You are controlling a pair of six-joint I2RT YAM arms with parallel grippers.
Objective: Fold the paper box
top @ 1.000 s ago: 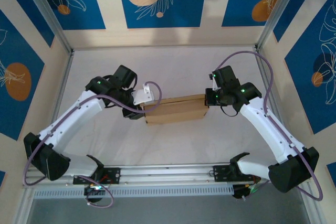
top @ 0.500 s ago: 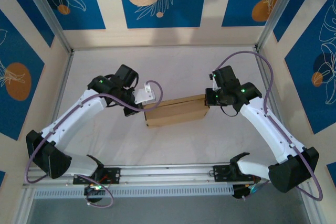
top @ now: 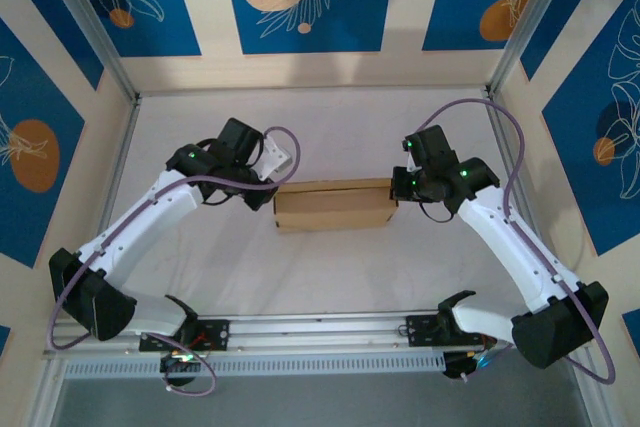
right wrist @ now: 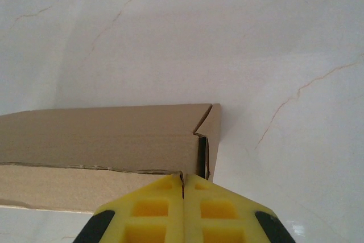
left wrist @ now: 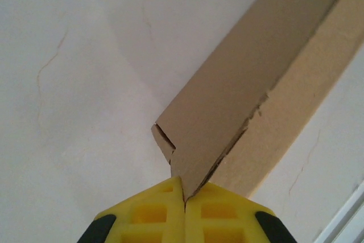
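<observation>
The paper box [top: 335, 205] is a brown cardboard mailer folded into a shallow closed shape, held level above mid-table. My left gripper [top: 272, 191] is at its left end. In the left wrist view the yellow fingers [left wrist: 148, 214] are shut, and a pointed corner of the paper box [left wrist: 239, 95] is pinched between their tips at my left gripper [left wrist: 183, 190]. My right gripper [top: 398, 187] is at the box's right end. In the right wrist view my right gripper [right wrist: 182, 179] is shut on the top edge of the paper box [right wrist: 102, 135], beside an open slit at its end.
The white tabletop [top: 330, 127] is ringed by patterned walls and metal frame posts [top: 95, 37]. A rail [top: 320, 332] with both arm bases runs along the near edge. Purple cables [top: 480, 107] loop above each arm.
My left gripper has shut on the box's left corner and swung toward the back. The box's left end moved with it, so the box now hangs level. The right arm held still.
</observation>
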